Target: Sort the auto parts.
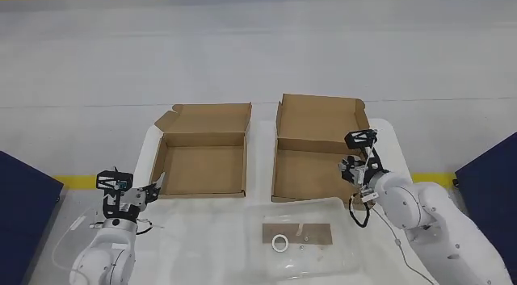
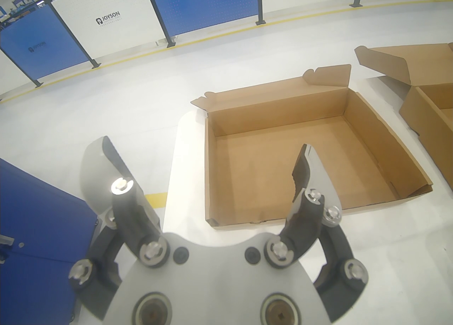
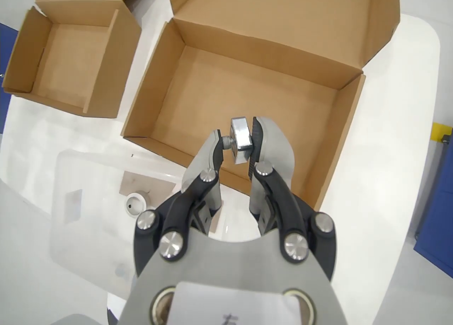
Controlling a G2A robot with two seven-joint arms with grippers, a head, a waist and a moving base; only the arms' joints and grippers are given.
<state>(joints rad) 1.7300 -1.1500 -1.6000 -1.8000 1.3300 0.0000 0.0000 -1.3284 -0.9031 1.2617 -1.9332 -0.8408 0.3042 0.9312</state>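
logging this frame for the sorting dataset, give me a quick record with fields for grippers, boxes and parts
left gripper: open, holding nothing, by the near corner of the left box
right gripper: shut on a metal part, over the right box, near its front wall
boxes: two cardboard, lids open, side by side on the white table, no parts visible inside
clear tray: nearer the robot than the boxes, holds a white ring and a cardboard strip
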